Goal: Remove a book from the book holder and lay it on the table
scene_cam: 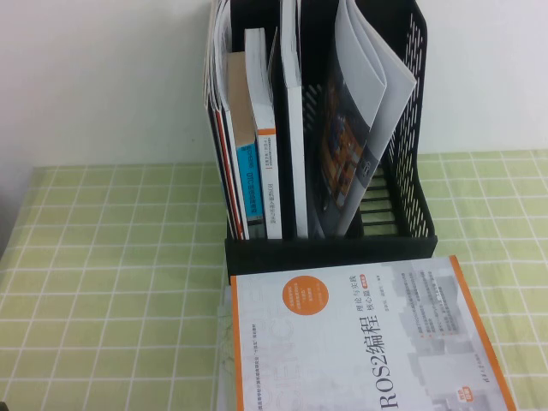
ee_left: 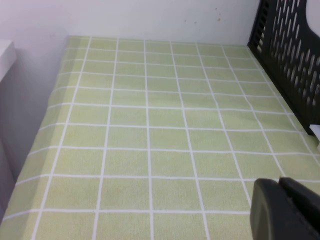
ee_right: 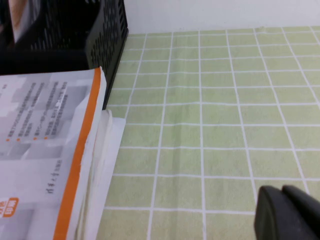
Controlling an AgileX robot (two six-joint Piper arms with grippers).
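High view: ROS2 book (scene_cam: 360,342) lies flat on the table (scene_cam: 111,282), touching the book holder (scene_cam: 330,250). Left wrist: left gripper (ee_left: 280,186) clamped empty over cloth. Right wrist: right gripper (ee_right: 283,192) clamped empty beside that book; can't pick out the tan-banded booklet.

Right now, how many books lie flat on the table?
2: the ROS2 book in front of the rack, and a white booklet hidden under it. Left gripper hangs left of the rack, right gripper right of the books; both jaws shut.
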